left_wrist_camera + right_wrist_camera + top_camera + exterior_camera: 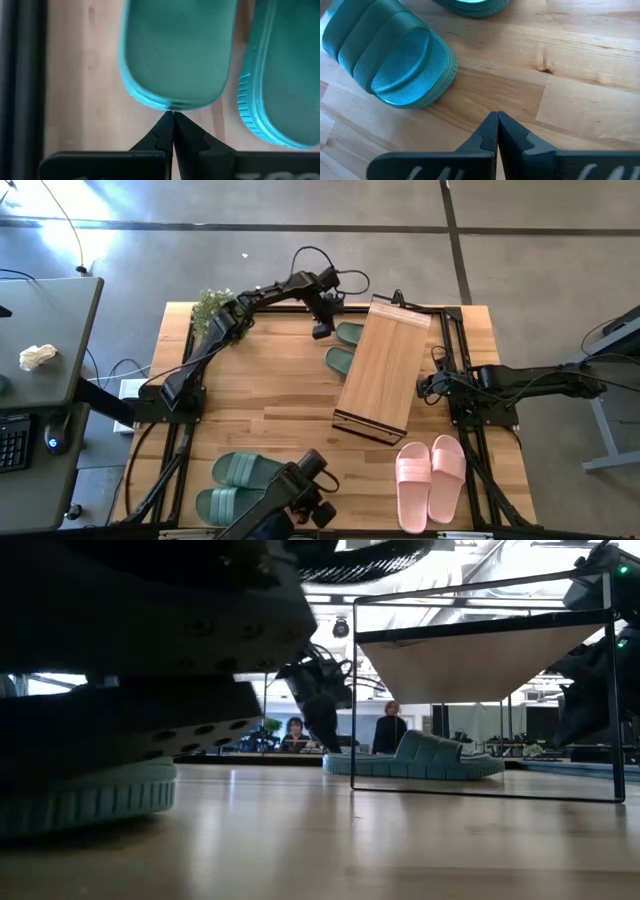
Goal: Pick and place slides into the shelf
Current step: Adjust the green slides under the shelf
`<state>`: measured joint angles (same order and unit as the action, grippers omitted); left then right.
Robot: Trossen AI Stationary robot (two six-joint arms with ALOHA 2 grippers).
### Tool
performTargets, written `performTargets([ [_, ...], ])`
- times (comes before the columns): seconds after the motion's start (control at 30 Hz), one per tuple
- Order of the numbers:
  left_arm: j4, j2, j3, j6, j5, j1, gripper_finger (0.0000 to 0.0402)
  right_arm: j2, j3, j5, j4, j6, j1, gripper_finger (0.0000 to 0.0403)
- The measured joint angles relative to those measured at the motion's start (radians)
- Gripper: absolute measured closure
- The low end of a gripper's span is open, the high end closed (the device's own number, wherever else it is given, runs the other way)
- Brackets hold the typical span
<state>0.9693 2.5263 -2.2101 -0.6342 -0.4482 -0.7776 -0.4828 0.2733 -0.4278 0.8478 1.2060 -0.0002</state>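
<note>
The light-wood shelf [380, 370] stands slanted in the table's middle. One green pair of slides [345, 348] lies on the table partly beneath the shelf's top, with the ends sticking out on the shelf's left. My left gripper [173, 113], shut, points down at the rounded end of one of them [175, 60] and shows in the low view too [326, 735]. A second green pair [235, 485] lies near the near left corner. A pink pair [432, 478] lies near the near right corner. My right gripper [497, 114] is shut over bare wood beside a green slide [395, 55]. My left gripper's shut fingertips stand right at the rim of the green slide's rounded end [172, 106], coming slanting down from the far left. The slide lies flat on the table. Whether the tips touch the rim, I cannot tell.
A small plant [212, 305] sits at the table's far left corner. Another dark arm [500, 380] reaches in from the right beside the shelf. A desk [40, 350] stands left of the table. People [390, 730] are in the room behind. Bare wood lies between the shelf and the near pairs.
</note>
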Motion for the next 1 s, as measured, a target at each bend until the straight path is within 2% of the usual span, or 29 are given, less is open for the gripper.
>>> performTargets([
  [0.27, -0.023, 0.0, -0.002, 0.003, 0.046, 0.028, 0.0401, 0.0, 0.0, -0.015, 0.0, 0.001, 0.0, 0.0403],
  [0.57, -0.058, -0.001, -0.002, 0.037, 0.049, 0.039, 0.0401, 0.0, 0.0, -0.024, -0.009, 0.009, 0.0, 0.0403],
  [0.67, -0.063, -0.001, -0.002, 0.036, 0.05, 0.045, 0.0401, 0.0, 0.002, -0.027, -0.015, 0.059, 0.0, 0.0403],
  [0.8, -0.065, -0.002, -0.002, 0.036, 0.047, 0.046, 0.0402, 0.001, 0.065, -0.094, 0.015, 0.116, 0.0, 0.0403],
  [1.0, -0.085, -0.002, -0.002, 0.039, 0.047, 0.046, 0.0401, 0.004, 0.211, -0.194, 0.183, 0.191, -0.006, 0.0403],
])
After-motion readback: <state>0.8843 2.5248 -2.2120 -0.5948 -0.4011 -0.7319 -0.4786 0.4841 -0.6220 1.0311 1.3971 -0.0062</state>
